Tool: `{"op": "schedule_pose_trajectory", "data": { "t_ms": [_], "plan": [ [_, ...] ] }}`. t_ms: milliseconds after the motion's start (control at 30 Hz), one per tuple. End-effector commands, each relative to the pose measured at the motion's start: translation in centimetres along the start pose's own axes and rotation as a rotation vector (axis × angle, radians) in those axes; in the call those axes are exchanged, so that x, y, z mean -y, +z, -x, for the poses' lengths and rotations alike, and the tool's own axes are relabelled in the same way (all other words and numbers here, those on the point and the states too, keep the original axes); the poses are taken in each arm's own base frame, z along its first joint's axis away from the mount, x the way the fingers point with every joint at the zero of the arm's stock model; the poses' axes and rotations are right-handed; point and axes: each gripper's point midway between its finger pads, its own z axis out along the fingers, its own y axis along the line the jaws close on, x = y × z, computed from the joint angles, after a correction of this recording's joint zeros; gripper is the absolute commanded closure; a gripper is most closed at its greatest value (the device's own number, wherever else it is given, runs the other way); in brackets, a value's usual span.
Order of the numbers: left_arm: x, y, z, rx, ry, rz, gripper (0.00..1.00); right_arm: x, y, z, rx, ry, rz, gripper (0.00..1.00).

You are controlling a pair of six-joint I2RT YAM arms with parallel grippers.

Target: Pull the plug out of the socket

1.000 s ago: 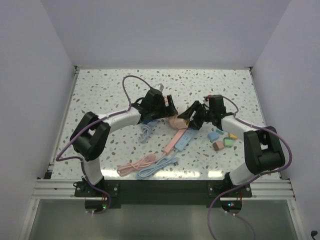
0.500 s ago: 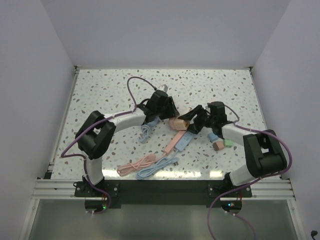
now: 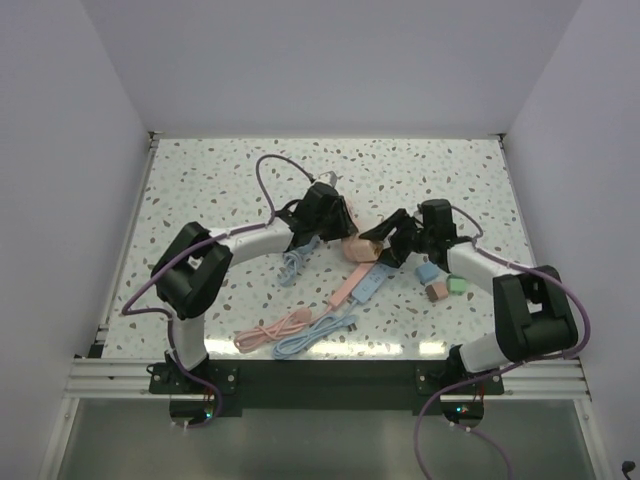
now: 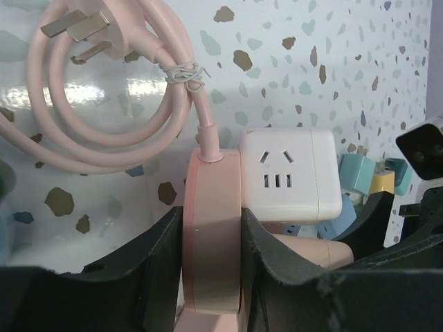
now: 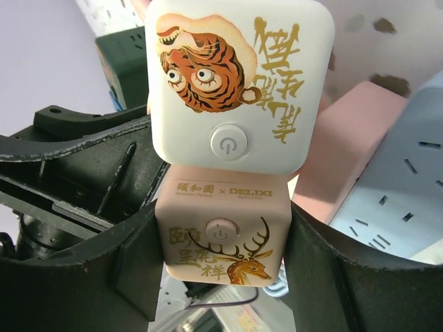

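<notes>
Pink plug [image 4: 211,187] pinched, middle of the bench [image 3: 200,180].
Your left arm [image 3: 250,238] and right arm [image 3: 475,262] angle inward; left jaws clamped on the corded socket, right jaws gripping the pink cube plug [image 5: 228,266] against a white cube [image 5: 235,76].

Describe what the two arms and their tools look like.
The arms match. The left arm and right arm each have white tubular links between bulky black joints, on a black base. A purple cable loops along each arm. The left tool and right tool are black, with broad, curved matte fingers. No markings show on them.
</notes>
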Motion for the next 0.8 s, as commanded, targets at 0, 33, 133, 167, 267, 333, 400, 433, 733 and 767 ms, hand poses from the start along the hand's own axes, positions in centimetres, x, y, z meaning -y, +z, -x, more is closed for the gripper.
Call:
{"op": "schedule_pose_trajectory", "data": {
  "t_ms": [0,33,133,167,267,333,400,433,733,767],
  "plan": [
    [-3.5,-0.1,-1.0,-0.005,0.087,0.128,1.0,-4.8,-4.8,-1.6,-0.021,-0.211,0.093,1.0],
    [-4.0,-0.1,-1.0,-0.005,0.086,0.139,1.0,-4.5,-5.4,-1.7,-0.02,-0.221,0.083,1.0],
    [-5.7,-0.3,-0.8,0.004,0.077,0.163,1.0,-3.2,-7.5,-1.8,0.0,-0.235,0.061,1.0],
    [-6.4,-0.4,-0.6,0.011,0.075,0.177,1.0,-3.0,-7.9,-1.5,0.012,-0.232,0.061,1.0],
    [-7.6,-0.7,0.5,0.035,0.077,0.208,1.0,-1.9,-8.7,-1.9,-0.013,-0.226,0.044,1.0],
    [-7.9,-0.8,1.0,0.045,0.073,0.214,1.0,-1.6,-8.8,-1.9,-0.026,-0.218,0.041,1.0],
    [-8.2,-0.9,1.5,0.056,0.073,0.22,1.0,-1.6,-8.9,-1.9,-0.032,-0.215,0.045,1.0],
    [-8.3,-1.0,1.6,0.057,0.072,0.222,1.0,-1.7,-9.0,-1.8,-0.032,-0.217,0.045,1.0],
    [-5.5,-1.9,3.3,0.08,0.078,0.105,1.0,3.4,-14.8,7.3,0.401,-0.303,-0.57,1.0],
    [-5.0,-2.2,3.4,0.082,0.079,0.085,1.0,4.1,-15.7,8.5,0.453,-0.306,-0.644,1.0]
  ]
}}
